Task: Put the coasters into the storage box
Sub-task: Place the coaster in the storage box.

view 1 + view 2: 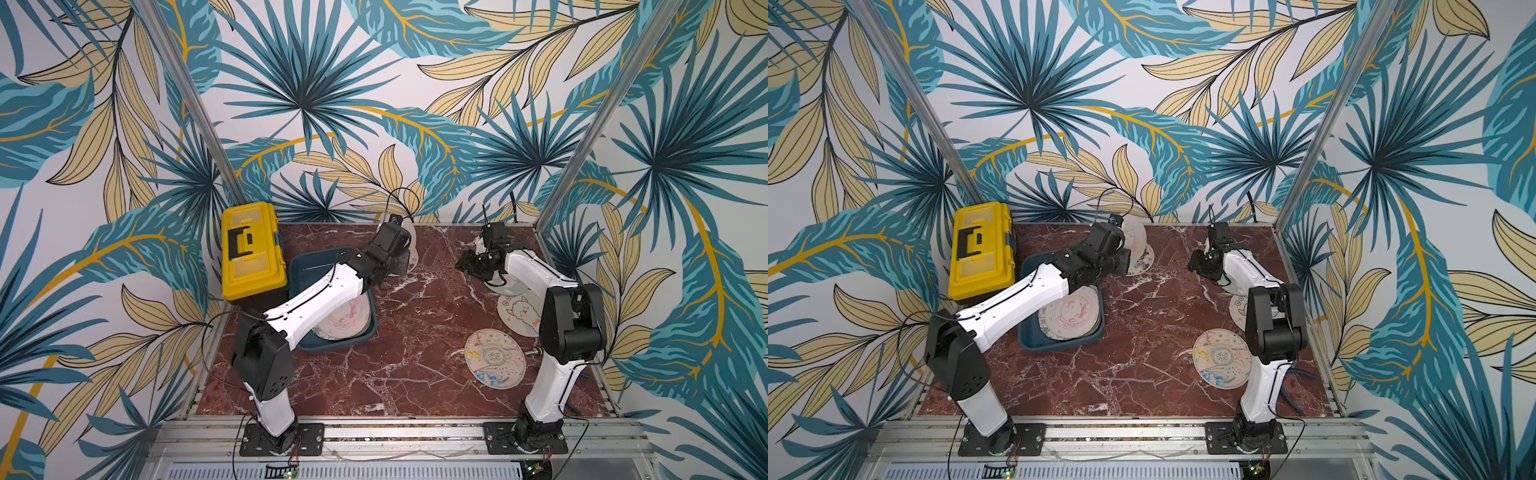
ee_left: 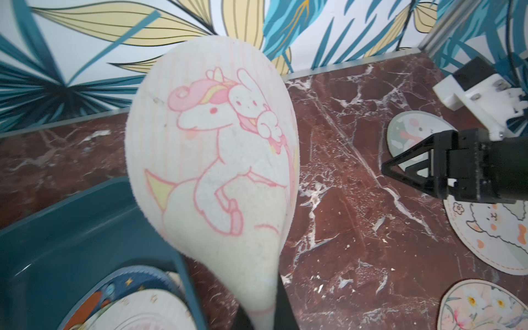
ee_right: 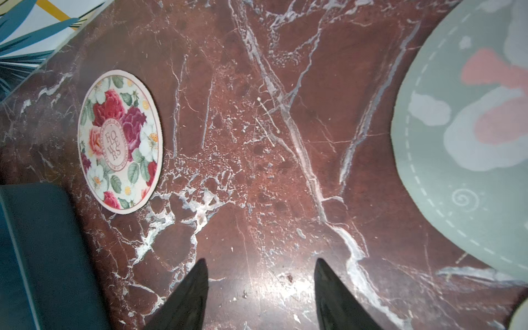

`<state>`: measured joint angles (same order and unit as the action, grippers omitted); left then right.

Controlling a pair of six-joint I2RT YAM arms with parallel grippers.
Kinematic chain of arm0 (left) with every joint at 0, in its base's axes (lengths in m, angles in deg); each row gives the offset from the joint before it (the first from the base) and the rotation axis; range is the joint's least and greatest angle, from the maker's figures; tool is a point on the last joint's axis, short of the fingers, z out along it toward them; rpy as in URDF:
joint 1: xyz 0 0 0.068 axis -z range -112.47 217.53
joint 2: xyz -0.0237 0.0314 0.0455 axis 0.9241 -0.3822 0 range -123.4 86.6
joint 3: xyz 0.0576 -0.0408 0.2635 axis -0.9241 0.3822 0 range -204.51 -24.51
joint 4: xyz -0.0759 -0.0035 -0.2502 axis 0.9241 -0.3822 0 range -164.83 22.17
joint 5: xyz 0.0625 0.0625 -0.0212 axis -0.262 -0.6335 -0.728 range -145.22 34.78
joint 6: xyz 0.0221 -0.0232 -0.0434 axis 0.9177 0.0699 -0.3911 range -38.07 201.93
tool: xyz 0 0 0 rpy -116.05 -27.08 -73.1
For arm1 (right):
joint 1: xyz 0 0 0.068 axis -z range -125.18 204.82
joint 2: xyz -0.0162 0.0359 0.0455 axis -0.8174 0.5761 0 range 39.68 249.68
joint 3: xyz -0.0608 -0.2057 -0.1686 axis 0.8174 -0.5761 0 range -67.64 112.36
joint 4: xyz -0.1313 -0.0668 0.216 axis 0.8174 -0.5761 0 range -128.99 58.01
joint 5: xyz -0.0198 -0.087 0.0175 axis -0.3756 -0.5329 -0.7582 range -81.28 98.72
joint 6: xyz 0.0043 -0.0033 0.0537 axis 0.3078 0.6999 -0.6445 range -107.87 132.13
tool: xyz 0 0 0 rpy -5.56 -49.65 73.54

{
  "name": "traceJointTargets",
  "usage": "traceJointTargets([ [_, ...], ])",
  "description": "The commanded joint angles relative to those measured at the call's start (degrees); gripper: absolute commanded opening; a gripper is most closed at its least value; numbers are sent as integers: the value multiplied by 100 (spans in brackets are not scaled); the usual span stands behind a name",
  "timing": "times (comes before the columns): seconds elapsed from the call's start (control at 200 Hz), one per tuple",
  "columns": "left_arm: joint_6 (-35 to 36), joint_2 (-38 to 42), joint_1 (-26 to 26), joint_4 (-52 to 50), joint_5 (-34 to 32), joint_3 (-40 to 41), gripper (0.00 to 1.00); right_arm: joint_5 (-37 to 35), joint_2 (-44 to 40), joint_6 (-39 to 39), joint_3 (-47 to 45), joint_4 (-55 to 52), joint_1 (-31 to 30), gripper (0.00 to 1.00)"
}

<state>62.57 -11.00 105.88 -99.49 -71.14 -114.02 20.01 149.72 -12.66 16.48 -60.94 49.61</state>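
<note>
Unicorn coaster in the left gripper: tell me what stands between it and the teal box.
Nothing visible. The left gripper holds the unicorn coaster upright just beside the box; only its low wall lies between.

Fuzzy cloth coaster (image 2: 211, 160) & glossy marble-look tbl (image 2: 357, 200).

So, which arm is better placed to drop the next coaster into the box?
Left. The left gripper is shut on the unicorn coaster, close to the box; the right gripper is open, empty, above the table.
</note>
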Motion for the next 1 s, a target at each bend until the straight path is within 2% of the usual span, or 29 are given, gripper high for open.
traceJointTargets([
  [0.0,-312,480,-116,-224,-305,512,0,97,-129,73,49,-58,-141,60],
  [0.386,-1011,1648,-514,-296,-308,2044,0,345,-60,89,594,-107,-776,60],
  [0.676,-1280,1983,-756,-394,-231,2659,0,456,-50,93,979,-150,-1429,60],
  [0.996,-1469,2089,-1115,-409,119,3219,0,361,128,216,1383,-442,-1724,60],
])
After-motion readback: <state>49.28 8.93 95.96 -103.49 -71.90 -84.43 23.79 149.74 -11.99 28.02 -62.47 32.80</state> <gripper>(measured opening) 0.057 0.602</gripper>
